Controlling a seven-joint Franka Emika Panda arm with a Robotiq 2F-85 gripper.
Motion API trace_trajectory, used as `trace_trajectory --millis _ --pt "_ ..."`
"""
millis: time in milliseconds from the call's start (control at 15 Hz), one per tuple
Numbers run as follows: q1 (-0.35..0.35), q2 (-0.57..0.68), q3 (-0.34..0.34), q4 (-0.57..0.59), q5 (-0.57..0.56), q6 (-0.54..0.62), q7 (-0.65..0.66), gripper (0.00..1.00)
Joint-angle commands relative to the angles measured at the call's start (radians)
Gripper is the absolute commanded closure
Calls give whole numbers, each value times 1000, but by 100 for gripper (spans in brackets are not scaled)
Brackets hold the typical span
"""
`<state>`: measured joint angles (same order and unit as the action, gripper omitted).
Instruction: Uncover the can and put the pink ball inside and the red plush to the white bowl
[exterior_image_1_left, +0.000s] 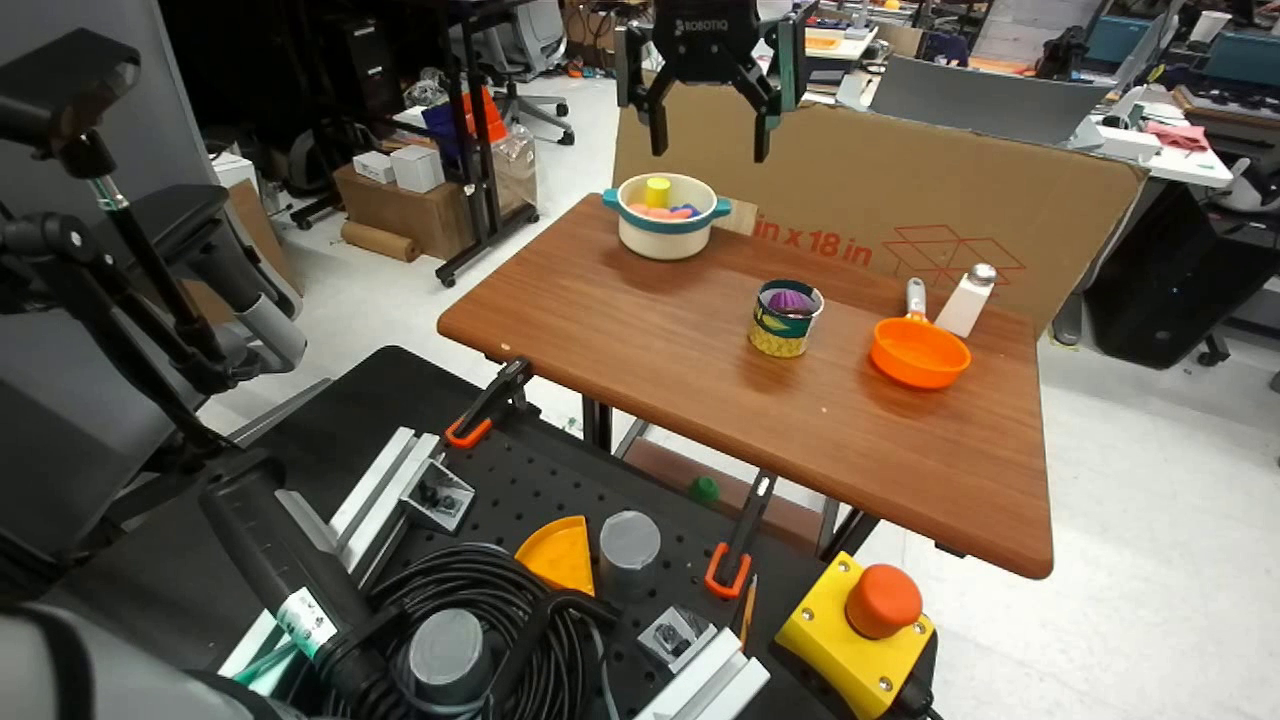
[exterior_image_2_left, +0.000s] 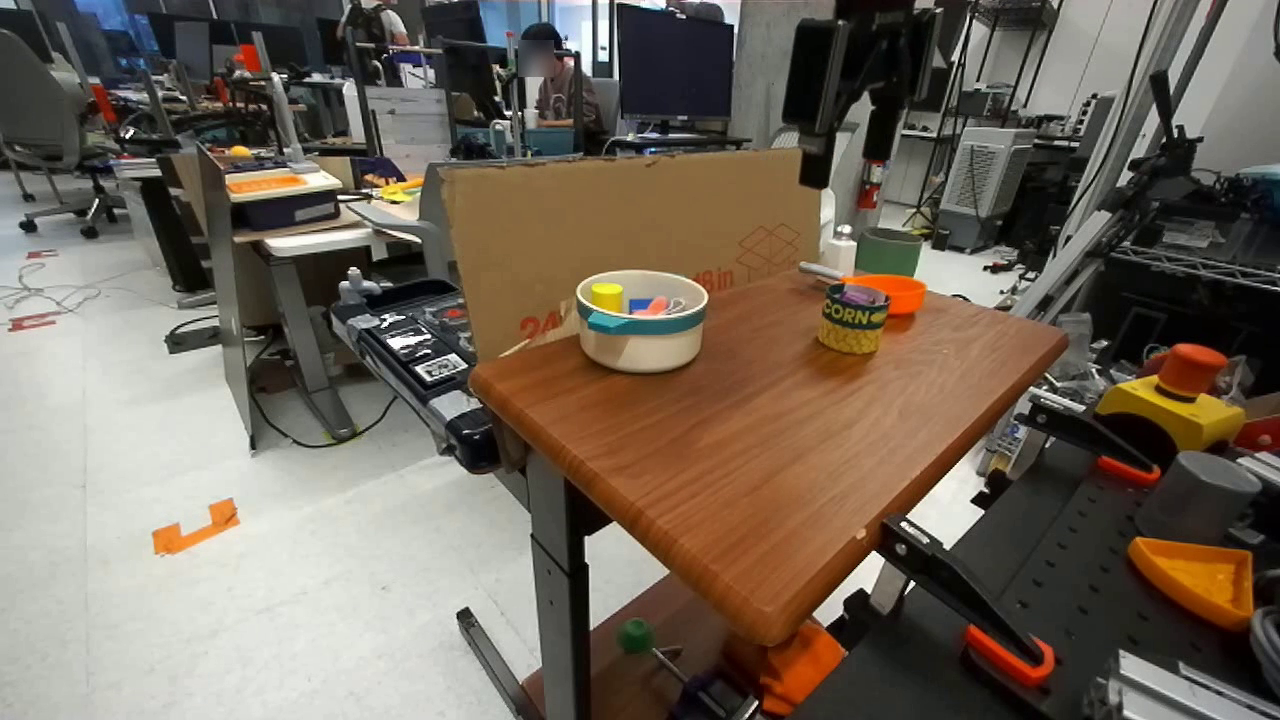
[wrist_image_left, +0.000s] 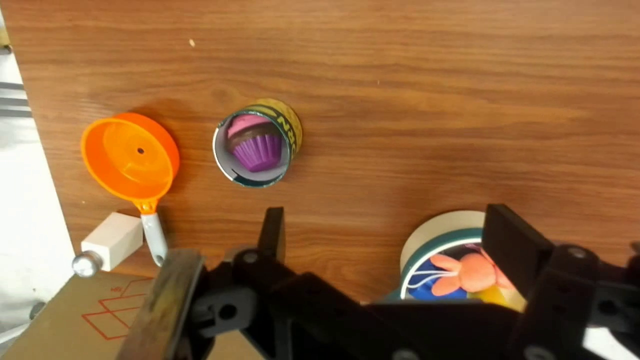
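The open can (exterior_image_1_left: 777, 340), yellow with a dark band, stands upright on the table; it also shows in the wrist view (wrist_image_left: 287, 122). A toy cupcake (wrist_image_left: 257, 150) with a pink top and purple base is inside it. No separate pink ball shows. The white bowl (exterior_image_1_left: 665, 242) with a teal rim stands farther along the table, also in an exterior view (exterior_image_2_left: 645, 350). The coral-red plush (wrist_image_left: 475, 272), rabbit-eared with white cords, lies in the bowl. My gripper (exterior_image_1_left: 710, 150) is open and empty, high above the table; its fingers (wrist_image_left: 385, 215) partly hide the bowl in the wrist view.
An orange pan (exterior_image_1_left: 920, 355) with a grey handle and a white bottle (exterior_image_1_left: 967, 300) with a silver cap stand beyond the can. The bowl also holds a yellow piece (exterior_image_1_left: 657, 190) and blue things. A cardboard panel (exterior_image_2_left: 640, 220) stands along the table's back edge.
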<state>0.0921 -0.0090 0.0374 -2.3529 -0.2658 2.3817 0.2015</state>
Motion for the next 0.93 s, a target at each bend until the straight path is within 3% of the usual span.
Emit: trace_trajectory --millis 0,600,867 --pt "-13 -83 12 -71 -33 -37 20 0" --pt "-7 -142 6 -146 140 -39 -187 0" --pt "-10 -147 11 -167 142 -47 -204 0"
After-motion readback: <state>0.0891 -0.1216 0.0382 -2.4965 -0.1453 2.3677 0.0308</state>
